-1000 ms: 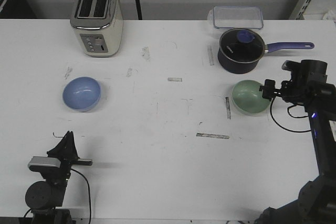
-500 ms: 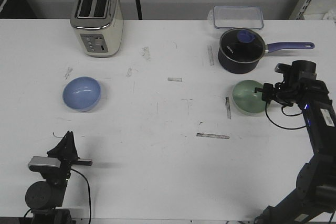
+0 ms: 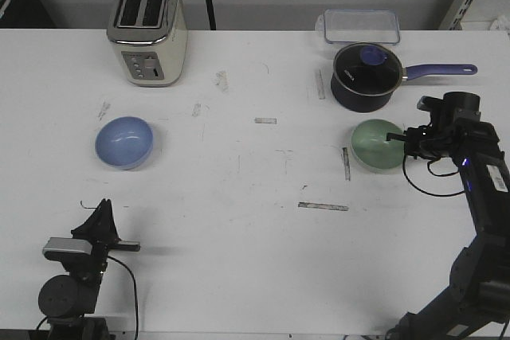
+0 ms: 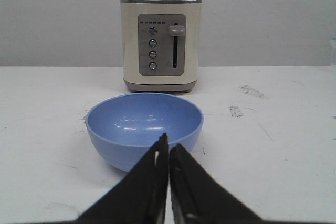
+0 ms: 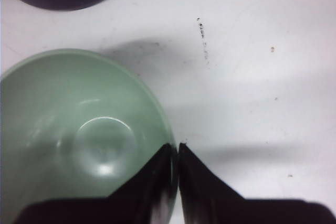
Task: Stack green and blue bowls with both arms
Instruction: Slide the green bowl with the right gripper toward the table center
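Observation:
The pale green bowl [image 3: 374, 146] sits right of the table's middle, in front of the saucepan. My right gripper [image 3: 396, 140] is at its right rim. In the right wrist view the gripper [image 5: 177, 148] is shut on the green bowl's [image 5: 79, 129] rim, one finger inside and one outside. The light blue bowl [image 3: 125, 142] stands on the left side of the table. My left gripper [image 3: 101, 207] is near the table's front edge, well short of it. In the left wrist view the gripper [image 4: 168, 146] is shut and empty, with the blue bowl [image 4: 144, 121] just ahead.
A cream toaster [image 3: 148, 29] stands at the back left, behind the blue bowl, and also shows in the left wrist view [image 4: 160, 40]. A dark navy saucepan [image 3: 364, 76] with a long handle sits just behind the green bowl. A clear lidded box [image 3: 360, 26] is behind the pan.
My right gripper has moved down onto the green bowl's rim and closed on it; the bowl has shifted slightly left. The left arm and blue bowl have not moved.

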`<action>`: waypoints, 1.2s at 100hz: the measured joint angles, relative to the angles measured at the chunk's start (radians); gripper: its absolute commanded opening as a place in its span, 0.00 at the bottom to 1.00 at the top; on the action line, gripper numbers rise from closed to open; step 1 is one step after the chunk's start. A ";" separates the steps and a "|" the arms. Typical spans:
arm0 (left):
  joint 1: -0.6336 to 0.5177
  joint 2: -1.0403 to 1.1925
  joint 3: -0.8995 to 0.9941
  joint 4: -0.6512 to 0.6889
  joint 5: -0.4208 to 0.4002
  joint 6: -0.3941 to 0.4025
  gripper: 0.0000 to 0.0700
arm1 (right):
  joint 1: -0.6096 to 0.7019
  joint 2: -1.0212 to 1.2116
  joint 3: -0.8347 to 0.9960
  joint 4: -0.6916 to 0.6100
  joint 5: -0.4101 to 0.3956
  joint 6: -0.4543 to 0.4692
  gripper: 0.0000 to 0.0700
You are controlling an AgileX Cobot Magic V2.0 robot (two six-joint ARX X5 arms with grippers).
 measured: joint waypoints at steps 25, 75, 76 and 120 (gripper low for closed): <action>0.000 0.000 0.000 0.000 0.000 0.000 0.00 | 0.003 -0.063 0.016 -0.005 0.000 0.017 0.01; 0.000 0.000 0.000 0.000 0.000 0.000 0.00 | 0.351 -0.107 0.026 0.008 -0.023 0.287 0.01; 0.000 0.000 0.000 0.000 0.000 0.000 0.00 | 0.361 -0.107 0.026 0.009 -0.023 0.291 0.01; 0.000 0.000 0.000 0.000 0.000 0.000 0.00 | 0.677 -0.013 0.018 0.082 0.001 0.408 0.01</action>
